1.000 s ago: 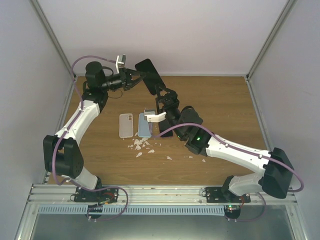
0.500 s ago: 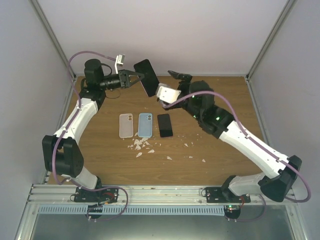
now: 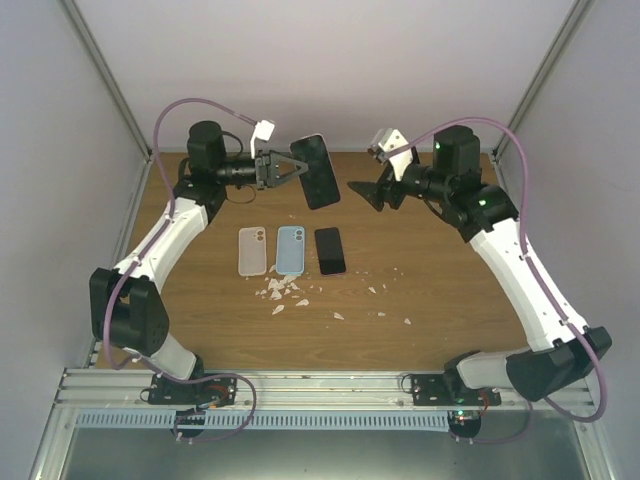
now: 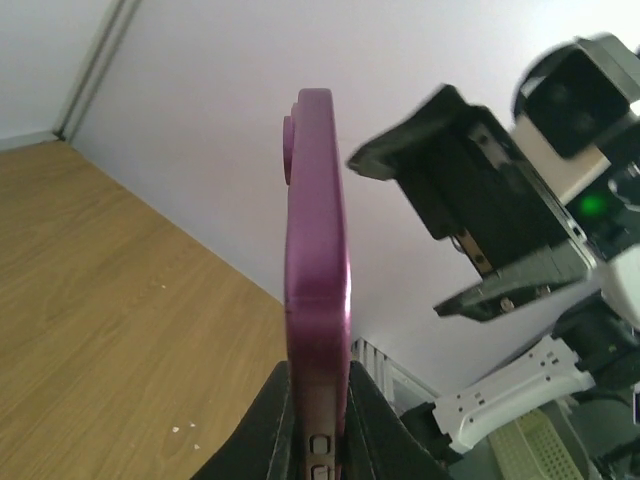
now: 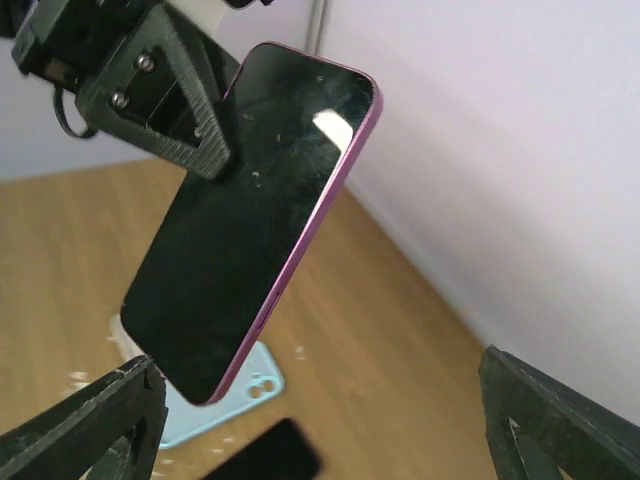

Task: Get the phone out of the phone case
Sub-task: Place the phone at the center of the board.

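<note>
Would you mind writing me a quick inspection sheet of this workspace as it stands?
Surface: wooden table, no damage seen.
Job's things: purple-cased phone held in the air, screen facing the right wrist camera.
Clutter: clear case, light blue case and black phone in a row; white scraps close by.
Grippers: left gripper shut on the purple-cased phone; right gripper open, apart from it.
Cables: purple cables loop above both arms, untangled.
Surroundings: white walls, metal frame; pale green basket beyond the table's edge.
</note>
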Motion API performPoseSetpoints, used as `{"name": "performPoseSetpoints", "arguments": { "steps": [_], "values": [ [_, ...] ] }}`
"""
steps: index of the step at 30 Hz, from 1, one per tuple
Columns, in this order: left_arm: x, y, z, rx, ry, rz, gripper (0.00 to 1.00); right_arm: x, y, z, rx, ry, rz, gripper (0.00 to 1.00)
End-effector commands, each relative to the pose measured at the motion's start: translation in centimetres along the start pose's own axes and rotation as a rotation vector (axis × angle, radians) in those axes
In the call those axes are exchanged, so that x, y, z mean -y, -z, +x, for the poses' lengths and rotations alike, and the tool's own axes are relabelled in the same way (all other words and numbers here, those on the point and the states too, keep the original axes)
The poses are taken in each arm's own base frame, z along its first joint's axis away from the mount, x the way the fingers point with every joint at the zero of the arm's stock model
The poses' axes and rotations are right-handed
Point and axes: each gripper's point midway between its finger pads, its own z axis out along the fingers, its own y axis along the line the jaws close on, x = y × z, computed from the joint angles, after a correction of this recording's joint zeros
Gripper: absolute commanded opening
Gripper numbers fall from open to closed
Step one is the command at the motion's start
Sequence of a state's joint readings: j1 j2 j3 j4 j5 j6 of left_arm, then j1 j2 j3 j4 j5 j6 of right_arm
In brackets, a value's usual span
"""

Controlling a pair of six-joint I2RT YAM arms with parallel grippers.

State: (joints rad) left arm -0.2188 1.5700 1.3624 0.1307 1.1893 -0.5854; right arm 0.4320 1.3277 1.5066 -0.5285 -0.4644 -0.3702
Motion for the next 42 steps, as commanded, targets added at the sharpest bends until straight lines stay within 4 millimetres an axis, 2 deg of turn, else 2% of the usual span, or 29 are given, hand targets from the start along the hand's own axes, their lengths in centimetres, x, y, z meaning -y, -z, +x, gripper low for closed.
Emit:
{"name": "performPoseSetpoints", "arguments": {
  "steps": [1,7,11,17,25,31,34,36,38,39,40,42],
  "values": [
    [3.7,-1.2,0.4,-0.028,-0.186,0.083,0.0,-2.0,0.7,0.3,0.035,-0.287,-0.246,0.83],
    [5.1,-3.4,2.5,-0.091,-0.224,0.146,0.0,-3.7,1.0,2.3,0.035,-0.419,-0.393,0.74],
    [5.5,-4.4,3.5,-0.117,-0.237,0.165,0.0,-4.6,1.3,3.0,0.03,-0.449,-0.426,0.69],
    [6.1,-5.4,4.5,-0.143,-0.262,0.193,0.0,-5.4,1.1,4.2,0.016,-0.505,-0.464,0.55],
    [5.7,-5.8,5.9,-0.171,-0.265,0.177,0.0,-5.5,0.9,4.9,0.017,-0.587,-0.522,0.31],
    [5.4,-5.9,6.1,-0.174,-0.25,0.17,0.0,-5.3,0.8,5.0,0.02,-0.631,-0.532,0.08],
    [5.1,-5.9,6.1,-0.171,-0.243,0.162,0.0,-5.1,0.7,5.2,0.018,-0.644,-0.53,0.0],
    [4.8,-6.0,6.2,-0.169,-0.234,0.145,0.05,-5.0,0.7,5.3,0.019,-0.66,-0.533,0.01],
    [4.4,-6.1,6.3,-0.17,-0.222,0.129,0.13,-4.8,0.6,5.7,0.018,-0.672,-0.526,0.0],
    [4.2,-6.1,6.3,-0.169,-0.215,0.12,0.21,-4.6,0.6,6.0,0.014,-0.676,-0.519,0.0],
    [4.0,-6.0,6.2,-0.167,-0.211,0.109,0.34,-4.4,0.5,6.3,0.009,-0.681,-0.508,0.0],
    [3.7,-5.9,6.3,-0.165,-0.209,0.096,0.51,-4.0,0.4,7.0,0.0,-0.693,-0.492,0.01]
  ]
}}
